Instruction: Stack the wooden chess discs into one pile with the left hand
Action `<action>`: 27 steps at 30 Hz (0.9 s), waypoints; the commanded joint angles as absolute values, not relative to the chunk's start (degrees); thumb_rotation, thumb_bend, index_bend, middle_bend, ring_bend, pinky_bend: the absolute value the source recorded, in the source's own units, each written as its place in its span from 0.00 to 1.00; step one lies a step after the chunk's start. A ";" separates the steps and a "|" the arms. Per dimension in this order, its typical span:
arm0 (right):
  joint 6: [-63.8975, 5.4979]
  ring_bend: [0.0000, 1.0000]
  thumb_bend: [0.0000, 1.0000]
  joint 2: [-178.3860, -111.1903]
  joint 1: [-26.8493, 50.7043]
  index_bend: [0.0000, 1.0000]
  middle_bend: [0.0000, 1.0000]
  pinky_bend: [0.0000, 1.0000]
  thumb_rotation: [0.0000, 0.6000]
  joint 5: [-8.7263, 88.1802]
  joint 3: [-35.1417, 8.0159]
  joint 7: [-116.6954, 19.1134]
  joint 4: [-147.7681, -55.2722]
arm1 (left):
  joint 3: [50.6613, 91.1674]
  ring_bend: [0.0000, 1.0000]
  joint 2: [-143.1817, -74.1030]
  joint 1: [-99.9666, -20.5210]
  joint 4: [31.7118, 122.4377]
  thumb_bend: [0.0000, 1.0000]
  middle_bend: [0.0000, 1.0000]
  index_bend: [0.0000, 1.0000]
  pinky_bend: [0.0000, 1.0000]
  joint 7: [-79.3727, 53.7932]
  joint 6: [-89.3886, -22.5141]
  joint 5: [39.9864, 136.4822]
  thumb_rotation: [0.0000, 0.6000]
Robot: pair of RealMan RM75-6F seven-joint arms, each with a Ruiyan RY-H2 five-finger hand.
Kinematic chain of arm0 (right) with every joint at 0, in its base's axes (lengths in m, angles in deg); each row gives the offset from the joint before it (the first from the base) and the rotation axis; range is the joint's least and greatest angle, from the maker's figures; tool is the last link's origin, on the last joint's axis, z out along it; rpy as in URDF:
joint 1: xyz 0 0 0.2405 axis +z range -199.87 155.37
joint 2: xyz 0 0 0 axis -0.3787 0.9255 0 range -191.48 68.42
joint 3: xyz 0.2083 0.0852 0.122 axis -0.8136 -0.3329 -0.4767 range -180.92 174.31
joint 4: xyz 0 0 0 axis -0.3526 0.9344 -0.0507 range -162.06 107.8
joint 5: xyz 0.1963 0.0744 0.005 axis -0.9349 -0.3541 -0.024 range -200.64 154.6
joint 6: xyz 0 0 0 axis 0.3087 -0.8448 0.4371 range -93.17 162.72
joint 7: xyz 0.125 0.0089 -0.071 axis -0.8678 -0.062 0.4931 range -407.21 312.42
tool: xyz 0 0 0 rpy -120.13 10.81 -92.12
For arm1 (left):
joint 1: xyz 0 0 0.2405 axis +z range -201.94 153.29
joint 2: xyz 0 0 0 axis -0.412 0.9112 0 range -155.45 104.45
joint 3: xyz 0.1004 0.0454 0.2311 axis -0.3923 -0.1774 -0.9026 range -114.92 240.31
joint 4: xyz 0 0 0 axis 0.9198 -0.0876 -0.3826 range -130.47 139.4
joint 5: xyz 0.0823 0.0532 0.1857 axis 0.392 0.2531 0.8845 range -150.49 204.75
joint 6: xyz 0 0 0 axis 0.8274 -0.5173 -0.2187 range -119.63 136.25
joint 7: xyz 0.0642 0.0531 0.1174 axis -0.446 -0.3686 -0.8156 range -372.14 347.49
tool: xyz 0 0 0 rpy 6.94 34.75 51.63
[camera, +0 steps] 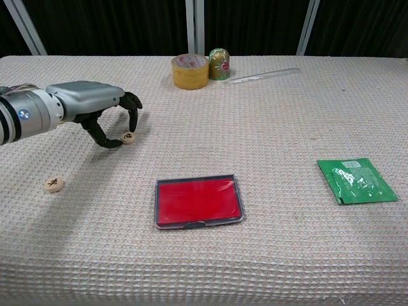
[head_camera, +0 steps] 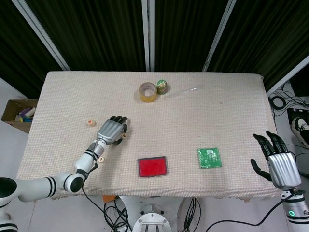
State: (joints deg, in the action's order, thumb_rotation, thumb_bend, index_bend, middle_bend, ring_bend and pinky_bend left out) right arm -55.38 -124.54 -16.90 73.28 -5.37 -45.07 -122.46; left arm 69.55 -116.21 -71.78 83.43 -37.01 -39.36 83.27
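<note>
Small round wooden chess discs lie on the woven tablecloth. One disc [head_camera: 124, 136] [camera: 129, 138] sits just under the fingertips of my left hand [head_camera: 111, 130] [camera: 102, 105], which arches over it with thumb and fingers apart on either side; the disc rests on the cloth. A short pile of discs [head_camera: 90, 122] stands to the left of the hand in the head view; my forearm hides it in the chest view. Another single disc [camera: 54, 183] lies nearer the front edge. My right hand [head_camera: 280, 166] hangs open, off the table's front right corner.
A red flat case [head_camera: 153, 166] [camera: 199, 201] lies front centre and a green packet [head_camera: 209, 157] [camera: 357, 181] to its right. At the back stand a tape roll [head_camera: 147, 92] [camera: 190, 71], a gold-green egg shape [camera: 220, 64] and a clear strip [camera: 264, 75].
</note>
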 commanded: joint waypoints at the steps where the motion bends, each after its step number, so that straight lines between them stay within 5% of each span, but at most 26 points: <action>1: -55.47 0.04 0.30 -124.56 -16.94 0.13 0.22 0.14 1.00 73.32 -5.37 -45.11 -122.42 | 69.56 0.09 -116.30 -71.83 83.56 0.33 0.11 0.44 0.16 -37.03 -39.54 83.24 1.00; 17: -55.78 0.04 0.30 -124.41 -17.23 0.13 0.22 0.14 1.00 73.27 -5.33 -45.40 -122.29 | 69.77 0.09 -117.11 -71.77 82.91 0.41 0.12 0.52 0.16 -35.39 -39.90 83.20 1.00; 27: -55.59 0.04 0.30 -124.35 -16.94 0.13 0.22 0.14 1.00 73.52 -5.47 -45.44 -122.39 | 73.03 0.09 -109.22 -69.66 85.14 0.41 0.12 0.52 0.16 -32.69 -43.03 80.57 1.00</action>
State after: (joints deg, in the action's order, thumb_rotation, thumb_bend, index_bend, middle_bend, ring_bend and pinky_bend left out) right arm -55.59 -124.36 -16.94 73.52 -5.47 -45.44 -122.38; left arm 72.31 -110.52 -70.31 85.02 -33.25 -42.37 81.62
